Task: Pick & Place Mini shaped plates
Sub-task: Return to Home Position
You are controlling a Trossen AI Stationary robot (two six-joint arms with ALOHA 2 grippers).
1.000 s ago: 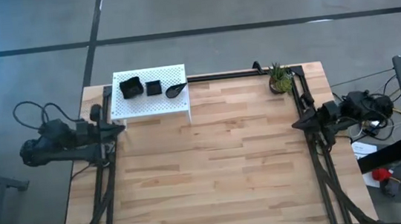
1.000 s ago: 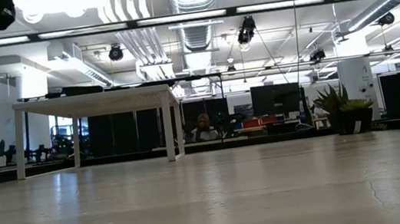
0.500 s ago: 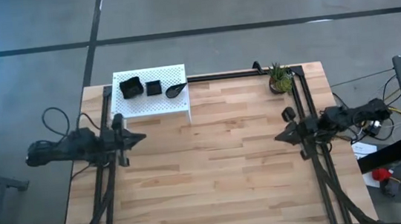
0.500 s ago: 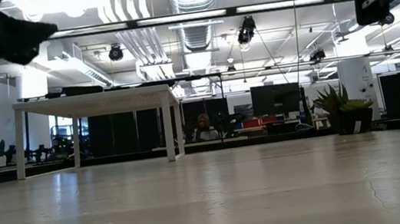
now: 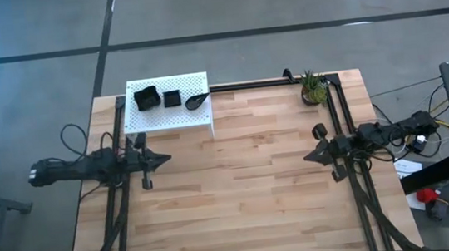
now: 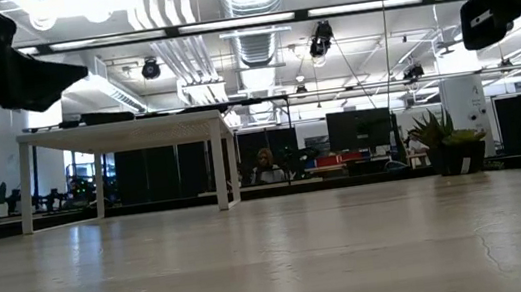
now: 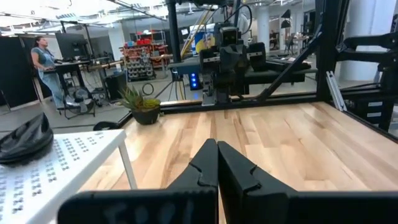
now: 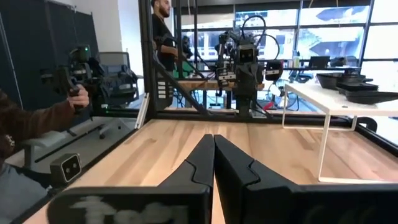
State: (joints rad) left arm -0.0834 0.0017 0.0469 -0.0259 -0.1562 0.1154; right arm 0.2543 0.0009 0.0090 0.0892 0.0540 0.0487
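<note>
Light wooden tabletop (image 5: 241, 199), seen from above, with an open workshop hall beyond it

Step in hand, as judged: both arms lower and reach a little inward over the table. Done well, each arm reaches in from its own side, lifted off the wood, with nothing carried. The left arm needs the more care, since it passes close to the platform's near edge, where a knock could shift the stacks.

- Left claw (image 5: 163, 158): one, at 9 o'clock of the tabletop, raised above the wood, fingers pressed together, holding nothing
- Right claw (image 5: 308, 158): one, at 3 o'clock, raised likewise, fingers pressed together, holding nothing
- White perforated platform (image 5: 182, 117): one, on legs, at 11 o'clock
- Mini shaped plates: three black groups in a row on the platform's far half, none on the bare wood
  - larger plates with upturned rims (image 5: 146, 98): one stack, toward 9 o'clock
  - small square plates (image 5: 171, 98): one stack, in the middle
  - teardrop plates (image 5: 197, 101): one stack, toward 3 o'clock
  - the number of plates in each stack cannot be told
- Potted plant (image 5: 313, 88): one, at 1 o'clock, well apart from the platform
</note>
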